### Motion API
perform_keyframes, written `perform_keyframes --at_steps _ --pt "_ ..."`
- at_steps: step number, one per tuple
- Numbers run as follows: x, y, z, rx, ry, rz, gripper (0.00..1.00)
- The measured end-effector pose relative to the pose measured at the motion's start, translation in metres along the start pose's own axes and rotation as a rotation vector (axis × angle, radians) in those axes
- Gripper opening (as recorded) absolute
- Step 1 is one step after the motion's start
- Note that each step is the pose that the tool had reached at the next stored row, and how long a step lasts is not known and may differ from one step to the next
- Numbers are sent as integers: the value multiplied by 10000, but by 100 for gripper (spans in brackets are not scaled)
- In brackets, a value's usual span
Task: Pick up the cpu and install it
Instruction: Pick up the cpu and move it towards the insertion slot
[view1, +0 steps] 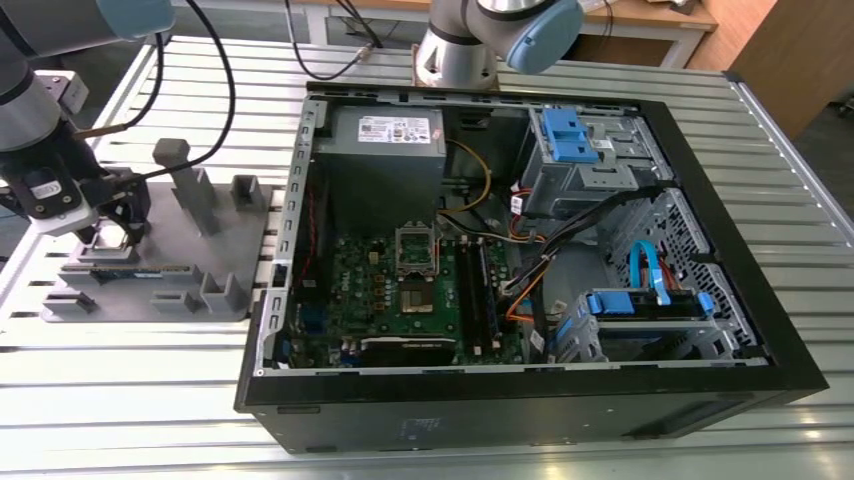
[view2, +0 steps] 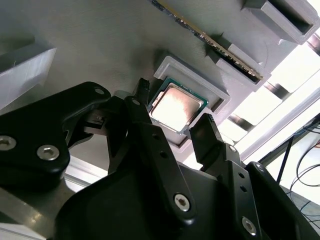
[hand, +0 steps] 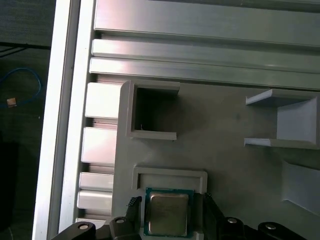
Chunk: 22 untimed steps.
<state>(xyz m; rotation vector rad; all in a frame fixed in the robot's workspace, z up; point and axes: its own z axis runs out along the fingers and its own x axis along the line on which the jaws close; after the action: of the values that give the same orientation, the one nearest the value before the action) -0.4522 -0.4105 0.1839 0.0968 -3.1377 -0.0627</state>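
Observation:
The cpu (view2: 177, 107), a small square chip with a shiny silver top and green edge, lies flat in a raised square pocket of the grey fixture plate (view1: 180, 240). My gripper (view2: 174, 109) is lowered over it, open, with one black finger on each side of the chip and narrow gaps showing in the first wrist view. There the cpu (hand: 167, 212) sits between the fingertips (hand: 132, 204). In the exterior view my gripper (view1: 114, 235) stands at the plate's left part, well away from the motherboard socket (view1: 416, 255) inside the open computer case (view1: 747, 230).
A long thin memory stick (view2: 210, 37) stands in a slot next to the cpu pocket. Grey upright posts (view1: 180, 175) and holders rise from the plate. The slatted metal table (view1: 134, 400) carries both plate and case. Cables and blue drive bays (view1: 581, 135) crowd the case.

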Motion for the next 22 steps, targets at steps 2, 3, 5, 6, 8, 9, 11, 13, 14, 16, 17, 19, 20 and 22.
perform_keyframes --at_steps 2,3,5,6,8,9,11,13,14,16,17,19,20,22 --pt "0 0 1 0 -1 -3 60" --pt "0 0 1 -1 -1 -4 60" --pt "0 0 1 0 -1 -5 60" --pt "0 0 1 0 -1 -5 60" --pt "0 0 1 0 -1 -6 60" --pt "0 0 1 0 -1 -6 60" --pt "0 0 1 0 -1 -7 60" --pt "0 -1 1 13 -2 14 60" --pt "0 0 1 17 -3 49 60" --pt "0 0 1 20 -4 115 60" --pt "0 0 1 21 -4 123 60" --pt "0 0 1 21 -5 124 60" --pt "0 0 1 21 -5 125 60" --pt "0 0 1 21 -5 125 60"
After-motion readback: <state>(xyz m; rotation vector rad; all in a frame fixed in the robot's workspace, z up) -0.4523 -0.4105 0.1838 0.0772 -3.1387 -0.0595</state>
